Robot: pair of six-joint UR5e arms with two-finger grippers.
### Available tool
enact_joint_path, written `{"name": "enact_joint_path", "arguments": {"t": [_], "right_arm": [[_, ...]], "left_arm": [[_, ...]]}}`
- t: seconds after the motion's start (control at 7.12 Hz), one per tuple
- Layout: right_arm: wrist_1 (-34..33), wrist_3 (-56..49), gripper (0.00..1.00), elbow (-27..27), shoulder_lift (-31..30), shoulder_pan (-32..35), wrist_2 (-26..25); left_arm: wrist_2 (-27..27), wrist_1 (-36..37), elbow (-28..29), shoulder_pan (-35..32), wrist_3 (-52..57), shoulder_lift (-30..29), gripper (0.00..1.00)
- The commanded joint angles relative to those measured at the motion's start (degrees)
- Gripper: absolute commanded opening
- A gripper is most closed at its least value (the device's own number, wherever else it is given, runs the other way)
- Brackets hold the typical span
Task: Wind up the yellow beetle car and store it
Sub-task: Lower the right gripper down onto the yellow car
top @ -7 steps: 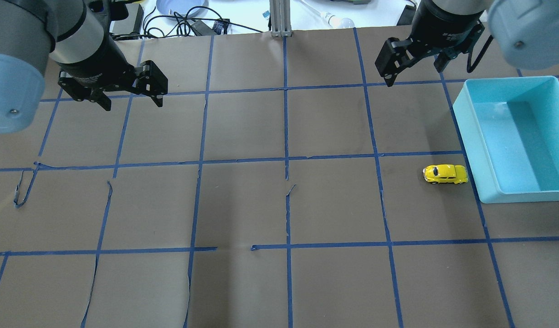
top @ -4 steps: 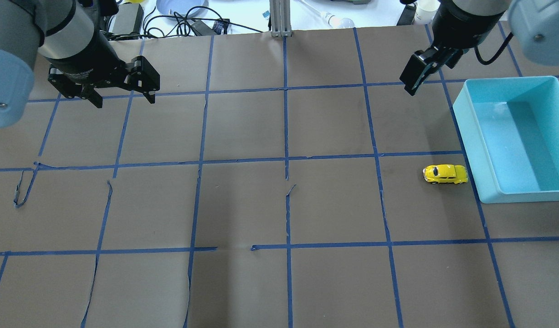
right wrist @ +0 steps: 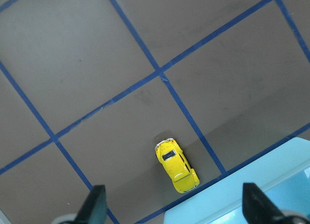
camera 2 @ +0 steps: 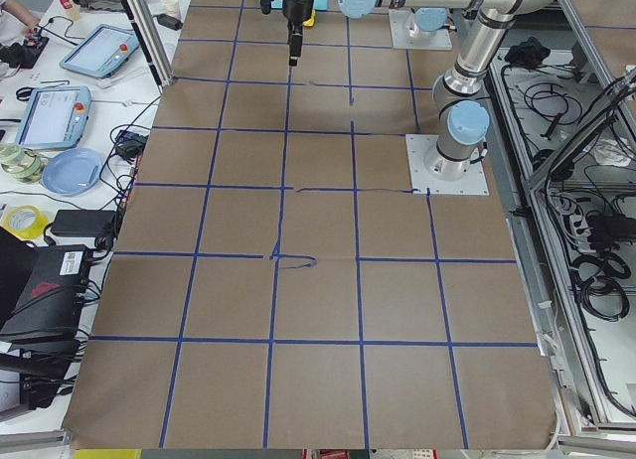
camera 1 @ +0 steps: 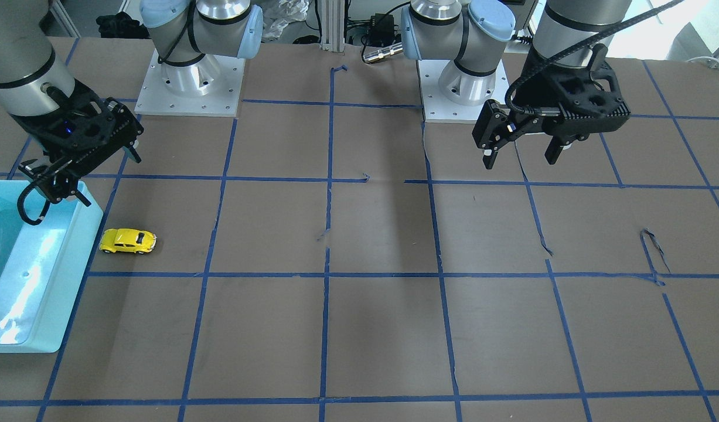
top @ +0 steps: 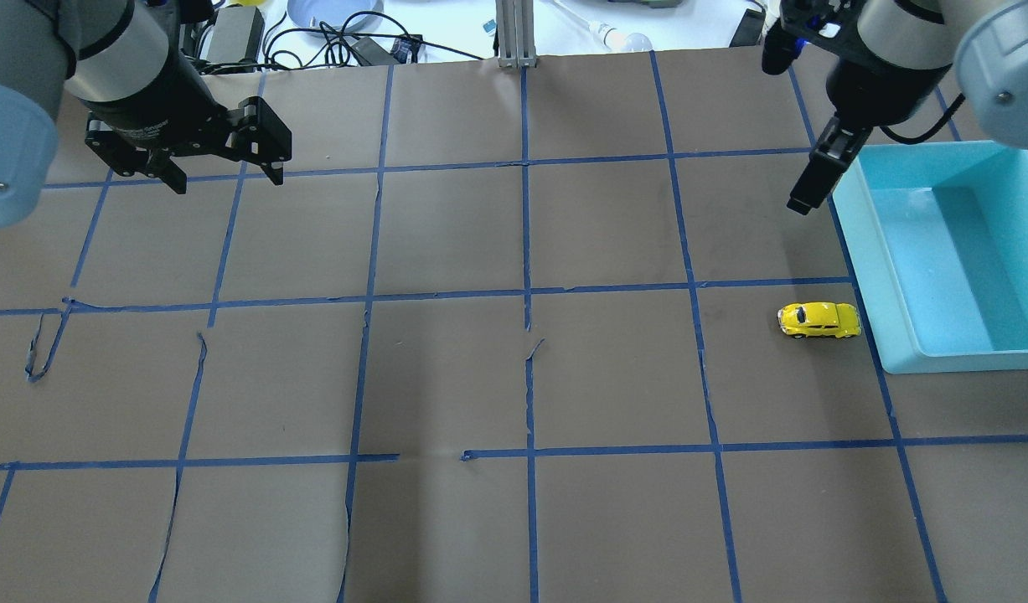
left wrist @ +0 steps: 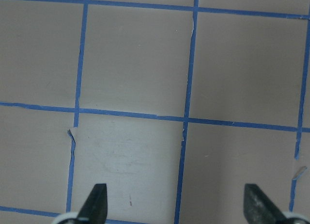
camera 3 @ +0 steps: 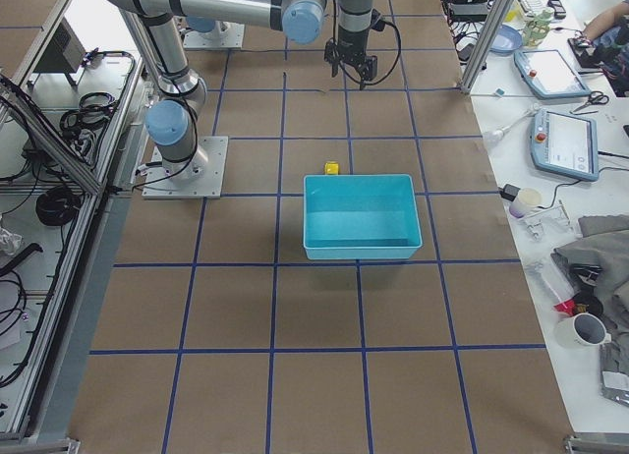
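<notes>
The yellow beetle car (top: 819, 321) sits on its wheels on the right side of the table (top: 446, 377), which is covered in brown paper marked off by a grid of blue tape. It lies just beside the left wall of an open blue bin (top: 865, 276), close to the bin's near corner, with its length pointing at that wall. Whether it touches the wall cannot be told. The right gripper (top: 803, 201) hangs above the table by the far left corner of the bin, farther back than the car and apart from it. Its wrist camera looks down on the car and shows the two fingers spread wide with nothing between them. The left gripper (top: 227, 180) hangs over the far left part of the table, well apart from the car and the bin. Its fingers are also spread wide, with only bare paper and tape lines below them.
</notes>
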Motion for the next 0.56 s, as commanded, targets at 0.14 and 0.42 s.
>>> {"name": "enact_joint_path", "arguments": {"t": [0.14, 0.42], "right_arm": [[-0.14, -22.67, 1.00, 5.77, 0.78, -3.70, -0.79], [-10.10, -33.60, 1.00, 13.30, 2.63, -6.24, -2.90]], "left_arm": [[-0.06, 0.00, 0.04, 0.17, 0.00, 0.04, 1.00], [-0.06, 0.00, 0.04, 0.09, 0.00, 0.13, 1.00]]}}
